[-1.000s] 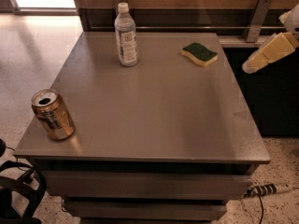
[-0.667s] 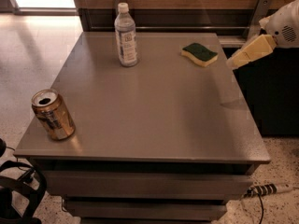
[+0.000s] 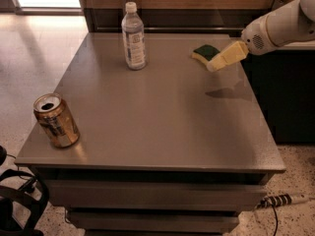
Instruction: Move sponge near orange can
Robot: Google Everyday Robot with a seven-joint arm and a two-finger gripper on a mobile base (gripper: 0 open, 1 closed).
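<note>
Sponge [image 3: 203,51] lies at the upper right of the frame, near the table's [image 3: 162,127] far right corner. The gripper [image 3: 214,65] reaches in from the right edge, overlapping the sponge's right side; I cannot tell whether it is wide or narrow. The can [image 3: 55,121] stands at lower left, well apart. A bottle [image 3: 134,36] stands at upper centre.
</note>
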